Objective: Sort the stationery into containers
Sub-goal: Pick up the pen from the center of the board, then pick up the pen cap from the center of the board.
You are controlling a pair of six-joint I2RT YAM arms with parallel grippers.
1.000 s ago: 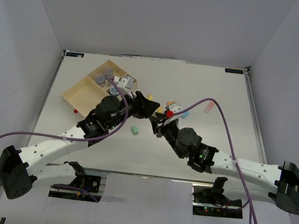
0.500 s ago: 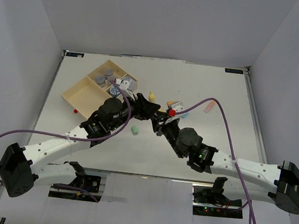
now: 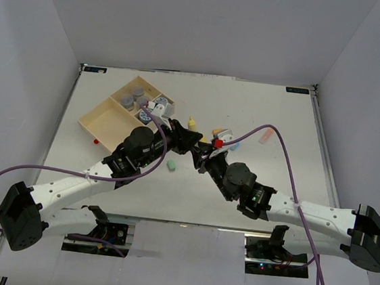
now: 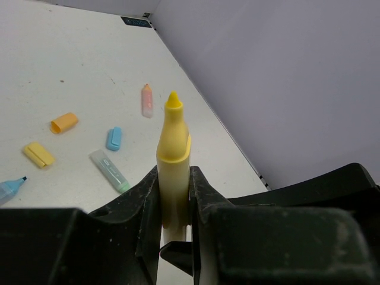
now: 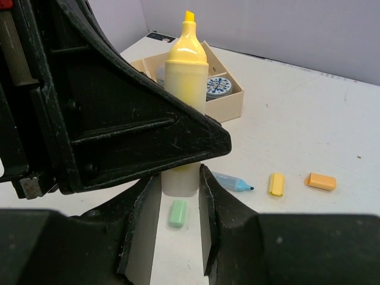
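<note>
A yellow highlighter [image 4: 173,148] stands upright above the table, gripped from both sides. My left gripper [image 4: 174,196] is shut on its body, and my right gripper [image 5: 180,184] is shut on its white lower end [image 5: 180,181]. From above, the two grippers meet mid-table, left [image 3: 189,139] and right [image 3: 206,154], with the yellow tip [image 3: 192,122] poking out. The pale-wood tray [image 3: 104,116] lies at the far left, with grey rolls [image 3: 138,95] and a blue-and-white roll [image 5: 218,86] in its small compartments.
Loose on the table are a green cap [image 5: 177,213], a blue highlighter [image 5: 233,181], a yellow cap [image 5: 276,184], an orange cap [image 5: 320,181], a blue cap [image 4: 114,138], a green-ended pen [image 4: 109,171] and a pink pen [image 3: 265,135].
My left gripper has shifted slightly towards the right gripper and closed onto the yellow highlighter. The right gripper has kept its grip and hardly moved.
</note>
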